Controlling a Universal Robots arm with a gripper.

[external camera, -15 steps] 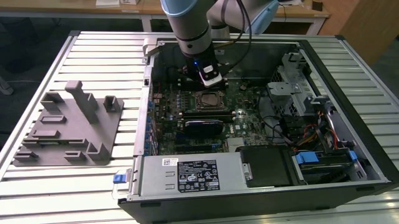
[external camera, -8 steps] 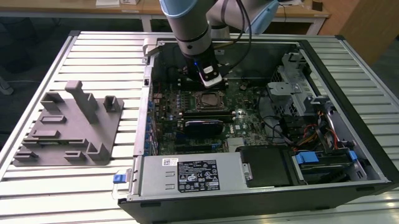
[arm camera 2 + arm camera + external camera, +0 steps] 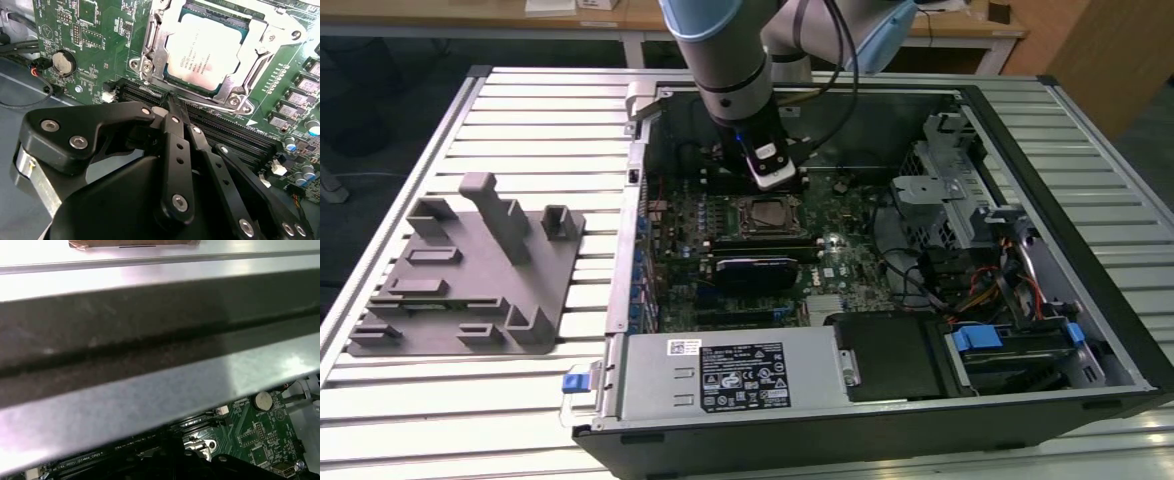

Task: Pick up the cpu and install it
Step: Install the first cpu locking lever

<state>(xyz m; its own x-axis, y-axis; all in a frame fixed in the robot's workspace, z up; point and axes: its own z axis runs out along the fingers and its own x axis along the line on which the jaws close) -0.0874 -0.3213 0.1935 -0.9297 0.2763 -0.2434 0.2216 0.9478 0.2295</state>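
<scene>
Cpu (image 3: 207, 47) sits in the motherboard (image 3: 95, 37) socket, metal frame around it. Claw (image 3: 172, 102) hovers just beside the socket, fingers together, holding nothing. Placement step looks done. Any further move calls for care near the frame.
</scene>
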